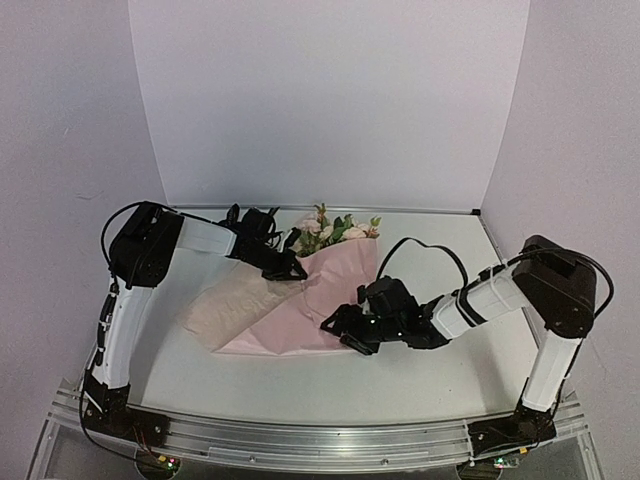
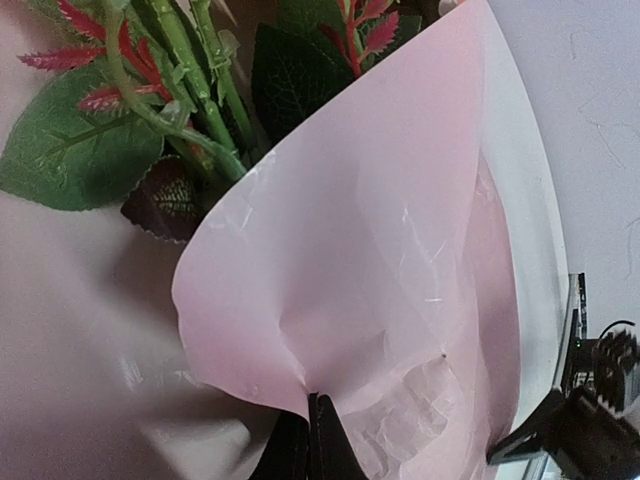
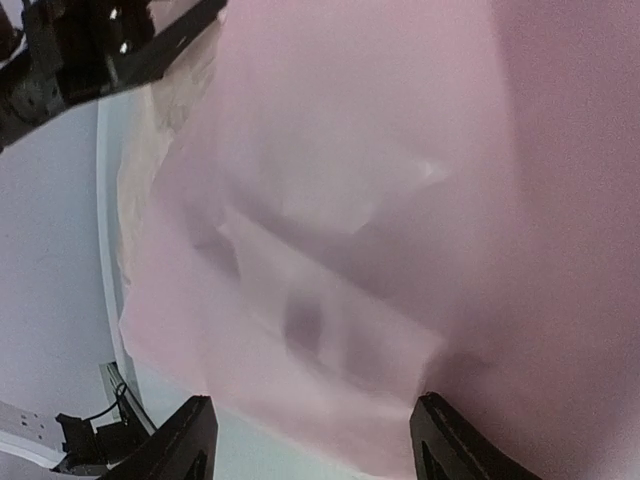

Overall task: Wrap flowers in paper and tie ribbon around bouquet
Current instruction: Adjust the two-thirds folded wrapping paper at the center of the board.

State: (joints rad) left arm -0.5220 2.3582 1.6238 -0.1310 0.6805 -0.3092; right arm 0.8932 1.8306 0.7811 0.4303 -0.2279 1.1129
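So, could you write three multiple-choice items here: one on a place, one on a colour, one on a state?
1. Where are the flowers? A) at the far end of the paper B) at its near end C) far off it, on the right
2. The paper's colour? A) blue B) light pink C) green
3. The right tool is: A) shut tight B) open over the paper C) out of view

1A, the blossoms lie at the sheet's far edge; 2B, it is pink in every view; 3B, its jaws stand apart over the sheet.
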